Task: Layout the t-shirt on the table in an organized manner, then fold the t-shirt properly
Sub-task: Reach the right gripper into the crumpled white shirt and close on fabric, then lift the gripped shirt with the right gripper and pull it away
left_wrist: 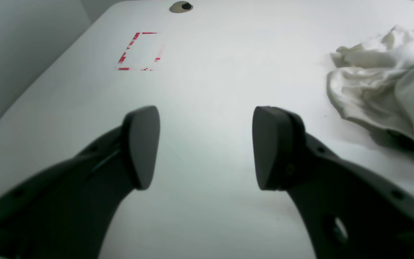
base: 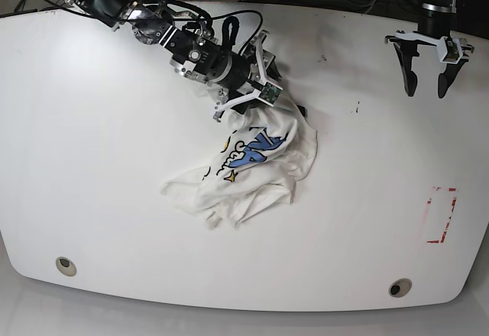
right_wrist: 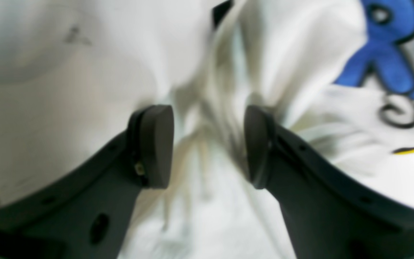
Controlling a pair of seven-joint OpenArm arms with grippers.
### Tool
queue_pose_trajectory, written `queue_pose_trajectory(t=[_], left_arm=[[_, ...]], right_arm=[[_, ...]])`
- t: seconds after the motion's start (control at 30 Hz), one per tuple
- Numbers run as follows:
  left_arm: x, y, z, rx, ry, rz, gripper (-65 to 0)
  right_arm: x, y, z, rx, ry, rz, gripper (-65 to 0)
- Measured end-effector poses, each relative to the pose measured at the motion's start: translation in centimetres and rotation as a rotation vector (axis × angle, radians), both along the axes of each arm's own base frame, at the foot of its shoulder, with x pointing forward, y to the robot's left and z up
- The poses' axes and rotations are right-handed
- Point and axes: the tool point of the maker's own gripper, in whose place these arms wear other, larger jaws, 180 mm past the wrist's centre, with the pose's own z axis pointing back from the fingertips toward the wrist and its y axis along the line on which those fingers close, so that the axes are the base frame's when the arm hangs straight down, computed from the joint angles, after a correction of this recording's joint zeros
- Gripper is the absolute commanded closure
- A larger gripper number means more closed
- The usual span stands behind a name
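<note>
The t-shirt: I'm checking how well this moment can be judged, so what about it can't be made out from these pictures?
- Base view: the t-shirt is crumpled; collar, sleeves and hem cannot be told apart, and the right gripper hides its top edge.
- Right wrist view: blurred cloth fills the middle and right of the frame; whether the open jaws touch a fold is unclear, and the print is cut off.
- Left wrist view: the frame edge crops the shirt.

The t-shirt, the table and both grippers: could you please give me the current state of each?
t-shirt: crumpled in a heap, printed letters showing, not laid out.
table: bare around the shirt.
red tape rectangle: nothing on it.
left gripper: open, empty, above bare table, away from the shirt.
right gripper: jaws apart, at the shirt's upper edge, cloth fold between the pads; grip unclear.
</note>
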Motion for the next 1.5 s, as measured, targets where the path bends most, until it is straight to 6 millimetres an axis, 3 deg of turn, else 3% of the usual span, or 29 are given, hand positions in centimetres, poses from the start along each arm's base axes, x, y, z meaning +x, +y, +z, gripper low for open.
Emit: queue_pose_trajectory(t=[0.13, 0.3, 0.43, 0.63, 0.77, 0.93, 1.17, 1.3, 1.5], left_arm=[[0.0, 0.0, 0.0, 0.0, 0.0, 0.0, -38.5], [0.0, 0.0, 0.0, 0.0, 0.001, 0.0, -38.5], [0.0, 0.0, 0.0, 0.001, 0.001, 0.0, -38.5], [-0.1, 0.0, -0.1, 0.001, 0.003, 0.001, -38.5], [-0.2, 0.0, -0.1, 0.001, 0.008, 0.0, -38.5], [-0.3, 0.0, -0.2, 0.0, 0.009, 0.0, -38.5], [-0.7, 0.3, -1.3, -0.011, 0.037, 0.013, -38.5], [-1.0, 0.5, -1.8, -0.014, 0.052, 0.021, -38.5], [-1.1, 0.7, -2.2, -0.016, 0.062, 0.023, -38.5]], right_arm=[[0.3, 0.2, -0.1, -0.018, -0.032, 0.005, -30.7], [0.7, -0.5, -1.6, -0.067, -0.031, -0.01, -28.2], [0.8, -0.8, -2.7, -0.101, -0.021, -0.019, -19.5], [0.8, -0.5, -2.5, -0.092, -0.023, -0.018, -1.9], [0.8, -0.4, -2.4, -0.089, -0.024, -0.018, 0.0], [0.6, 0.1, -1.3, -0.068, -0.04, -0.011, 0.0], [0.1, 1.0, 2.3, 0.054, -0.067, -0.049, 0.0], [0.5, 0.5, 4.6, 0.137, -0.063, -0.111, 0.0], [1.9, -0.7, 6.3, 0.248, -0.033, -0.241, 0.0]])
